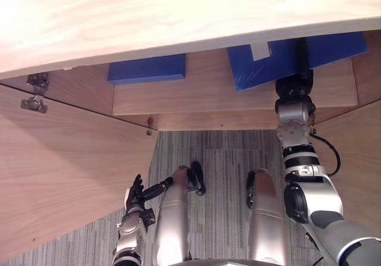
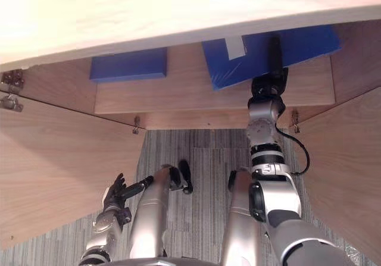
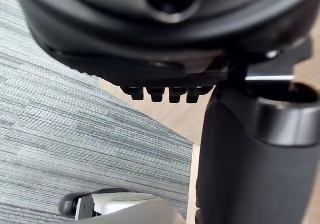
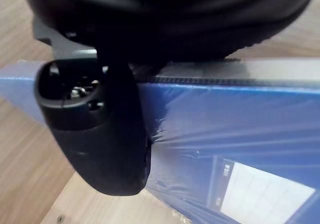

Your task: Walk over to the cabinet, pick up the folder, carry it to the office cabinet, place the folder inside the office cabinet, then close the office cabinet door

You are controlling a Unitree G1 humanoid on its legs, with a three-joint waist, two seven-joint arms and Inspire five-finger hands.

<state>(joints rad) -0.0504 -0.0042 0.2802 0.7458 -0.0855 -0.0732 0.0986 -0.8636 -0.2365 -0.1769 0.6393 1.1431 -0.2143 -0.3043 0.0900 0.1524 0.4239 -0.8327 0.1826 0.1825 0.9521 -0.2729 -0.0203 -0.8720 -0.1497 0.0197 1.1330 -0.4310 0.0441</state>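
A blue folder (image 1: 262,66) with a white label lies askew on the wooden shelf (image 1: 196,96) inside the open office cabinet, partly under the cabinet top. My right hand (image 1: 302,55) reaches into the cabinet and is shut on the folder. In the right wrist view its thumb (image 4: 110,134) lies across the folder's blue face (image 4: 240,129), and the fingers are hidden behind it. My left hand (image 1: 136,196) hangs low beside the left door, open and holding nothing.
A second blue folder (image 1: 147,69) lies at the shelf's left. The cabinet's left door (image 1: 65,159) and right door (image 1: 357,153) stand open on either side. The pale cabinet top (image 1: 149,16) overhangs the shelf. Grey carpet (image 1: 220,153) lies in front.
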